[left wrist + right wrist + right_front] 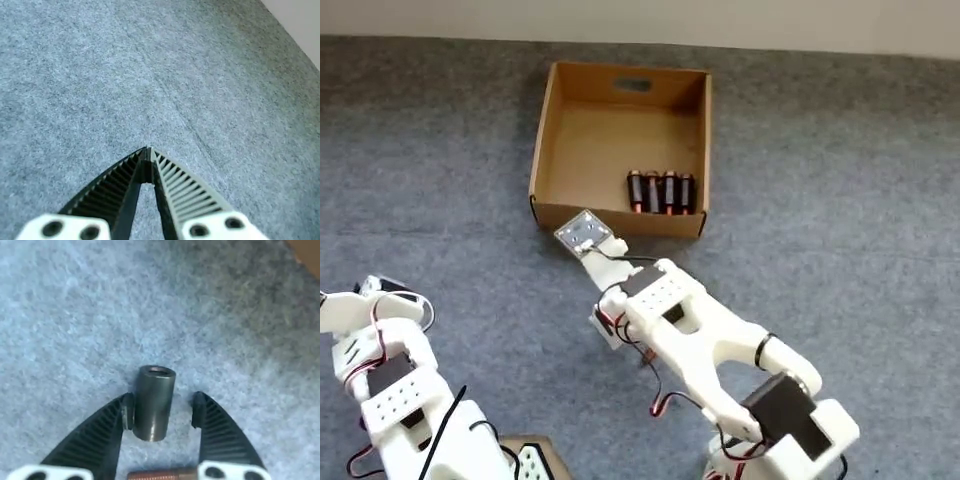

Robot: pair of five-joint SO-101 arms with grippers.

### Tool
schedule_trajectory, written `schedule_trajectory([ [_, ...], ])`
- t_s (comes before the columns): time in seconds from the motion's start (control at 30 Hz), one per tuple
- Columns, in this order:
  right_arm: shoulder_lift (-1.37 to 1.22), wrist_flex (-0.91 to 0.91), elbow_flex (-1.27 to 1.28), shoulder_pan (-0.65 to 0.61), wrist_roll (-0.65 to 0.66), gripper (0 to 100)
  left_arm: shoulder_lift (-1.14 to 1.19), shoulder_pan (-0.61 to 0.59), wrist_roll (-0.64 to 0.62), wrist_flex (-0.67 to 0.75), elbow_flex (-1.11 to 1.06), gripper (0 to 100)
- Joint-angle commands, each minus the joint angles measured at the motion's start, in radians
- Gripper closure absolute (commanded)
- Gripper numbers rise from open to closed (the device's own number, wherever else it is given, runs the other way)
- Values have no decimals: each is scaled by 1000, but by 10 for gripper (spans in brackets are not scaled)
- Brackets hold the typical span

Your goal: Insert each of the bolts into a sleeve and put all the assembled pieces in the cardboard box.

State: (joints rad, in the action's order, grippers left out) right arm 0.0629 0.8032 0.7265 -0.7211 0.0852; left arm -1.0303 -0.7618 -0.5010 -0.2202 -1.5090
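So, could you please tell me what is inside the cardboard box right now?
Four assembled pieces lie side by side against the near wall of the cardboard box, toward one corner. That wall hides the strip of floor just behind it.

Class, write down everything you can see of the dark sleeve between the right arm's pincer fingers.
The sleeve is a short, dark grey cylinder, seemingly smooth metal, its bore open at the far end. It appears to lie on its side on the grey carpet, inside the open right pincer. One finger seems to touch its side; the other stands apart. A copper-coloured threaded bolt lies just beyond its near end.
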Motion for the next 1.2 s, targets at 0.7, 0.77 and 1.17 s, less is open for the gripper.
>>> schedule_trajectory([
  [0.7, 716, 188, 16, 300, -72, 993, -16, 286, 321, -163, 110, 989],
  [0.77, 825, 171, 64, 383, -75, 993, -15, 387, 394, -279, 160, 989],
  [1.17, 1193, -8, 446, 737, -172, 993, -12, 955, 663, -671, 443, 989],
])
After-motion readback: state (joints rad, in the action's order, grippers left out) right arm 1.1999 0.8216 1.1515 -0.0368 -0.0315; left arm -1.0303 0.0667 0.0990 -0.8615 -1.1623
